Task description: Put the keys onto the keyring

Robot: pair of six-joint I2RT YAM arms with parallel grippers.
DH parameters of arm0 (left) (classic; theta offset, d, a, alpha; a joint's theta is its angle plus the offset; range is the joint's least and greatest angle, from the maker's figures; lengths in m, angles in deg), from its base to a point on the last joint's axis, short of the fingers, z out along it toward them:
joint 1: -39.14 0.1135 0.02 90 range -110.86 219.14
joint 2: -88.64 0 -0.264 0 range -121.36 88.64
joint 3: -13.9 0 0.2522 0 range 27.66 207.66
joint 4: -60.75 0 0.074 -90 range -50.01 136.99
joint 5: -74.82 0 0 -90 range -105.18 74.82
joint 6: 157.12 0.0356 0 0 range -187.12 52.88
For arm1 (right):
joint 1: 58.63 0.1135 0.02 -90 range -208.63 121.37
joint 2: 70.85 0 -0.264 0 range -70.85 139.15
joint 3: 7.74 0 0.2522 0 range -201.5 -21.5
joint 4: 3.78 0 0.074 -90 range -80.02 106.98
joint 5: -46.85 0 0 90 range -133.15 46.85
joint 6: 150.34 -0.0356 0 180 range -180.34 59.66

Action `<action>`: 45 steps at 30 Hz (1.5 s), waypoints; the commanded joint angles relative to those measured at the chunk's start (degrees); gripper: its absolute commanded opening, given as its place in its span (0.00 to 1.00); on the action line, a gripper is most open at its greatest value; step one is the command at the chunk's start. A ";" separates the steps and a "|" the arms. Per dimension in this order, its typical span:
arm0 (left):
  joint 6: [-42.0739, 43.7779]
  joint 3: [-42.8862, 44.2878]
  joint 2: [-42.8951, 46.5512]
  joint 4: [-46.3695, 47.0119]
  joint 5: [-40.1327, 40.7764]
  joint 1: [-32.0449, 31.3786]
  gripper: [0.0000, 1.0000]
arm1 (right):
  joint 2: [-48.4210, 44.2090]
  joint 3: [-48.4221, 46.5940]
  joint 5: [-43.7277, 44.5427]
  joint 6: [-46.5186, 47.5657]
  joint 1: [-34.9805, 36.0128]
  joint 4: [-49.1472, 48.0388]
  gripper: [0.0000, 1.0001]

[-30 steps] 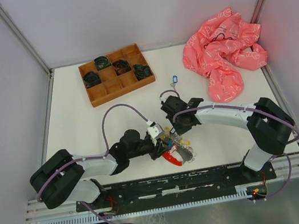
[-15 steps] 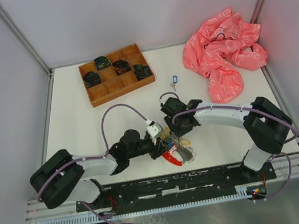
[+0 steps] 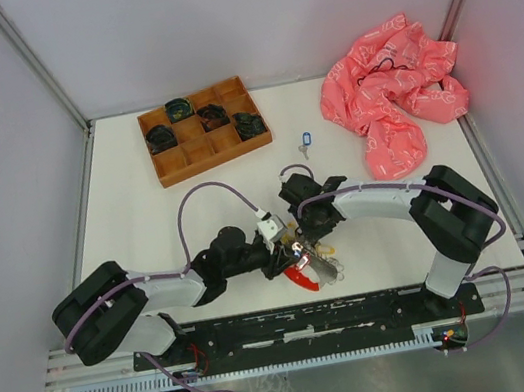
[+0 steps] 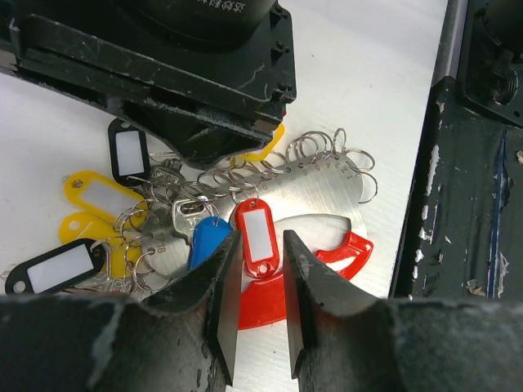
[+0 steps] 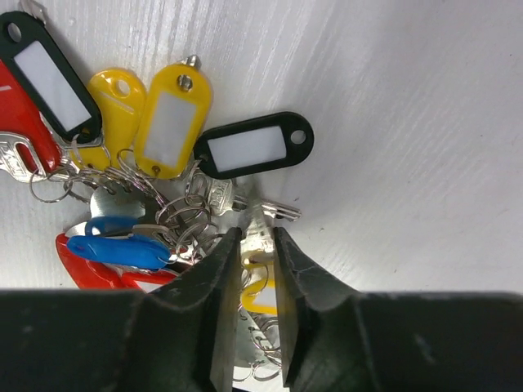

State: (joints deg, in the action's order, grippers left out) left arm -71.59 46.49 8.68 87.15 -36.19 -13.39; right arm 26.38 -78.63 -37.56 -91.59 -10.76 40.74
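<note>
Left claw: held at the keyring, red loop beyond the part-open, empty jaws; tagged keys fanned just beyond the keyring. Right claw: at the keyring's far side, jaws narrowly apart astride one silvery key; cannot tell whether gripped.

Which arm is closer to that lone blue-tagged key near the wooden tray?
Right. The right arm passes just on the near side of the blue-tagged key; the left gripper lies farther off, at the keyring.
</note>
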 commanded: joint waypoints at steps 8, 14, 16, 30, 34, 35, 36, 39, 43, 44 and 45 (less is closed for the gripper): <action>-0.85 2.36 0.32 0.29 0.86 -0.55 0.34 | -2.46 1.39 1.84 0.48 -0.15 -1.19 0.05; -1.21 3.79 -1.49 0.27 1.14 -0.58 0.34 | -6.07 1.52 4.14 2.09 -0.15 -0.56 0.01; -1.43 4.14 -2.05 0.27 1.02 -0.63 0.34 | -7.27 1.67 3.79 2.90 -0.16 0.51 0.03; -1.67 9.90 -6.50 -12.83 2.66 -0.64 0.33 | -10.40 6.53 -5.14 7.45 -0.24 3.13 0.43; -2.38 10.86 -6.89 -17.59 3.77 -0.65 0.33 | -8.68 8.27 -6.12 6.54 -0.24 0.42 0.44; -2.52 10.89 -6.90 -18.72 4.16 -0.61 0.33 | -8.08 8.29 -5.42 6.23 -0.24 0.12 0.44; -2.56 11.03 -6.96 -19.75 4.29 -0.64 0.33 | -7.58 8.33 -4.17 5.80 -0.24 -0.24 0.44; -2.83 10.70 -6.99 -22.19 5.26 -0.55 0.31 | -7.04 8.20 -0.40 4.94 -0.81 -0.85 0.42; -3.84 9.99 -6.45 -24.67 8.19 -0.54 0.30 | -9.76 8.16 4.43 4.70 -3.04 -1.14 0.36; -3.98 9.93 -6.23 -25.17 8.92 -0.55 0.29 | -10.60 8.09 5.41 4.82 -3.59 -1.23 0.35; -4.05 9.91 -6.17 -25.74 9.55 -0.53 0.29 | -11.33 8.07 6.28 5.12 -4.10 -1.39 0.34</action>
State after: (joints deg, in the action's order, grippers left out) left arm -73.51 56.26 2.01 66.83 -30.93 -13.77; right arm 18.44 -70.34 -38.02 -86.10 -12.66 41.27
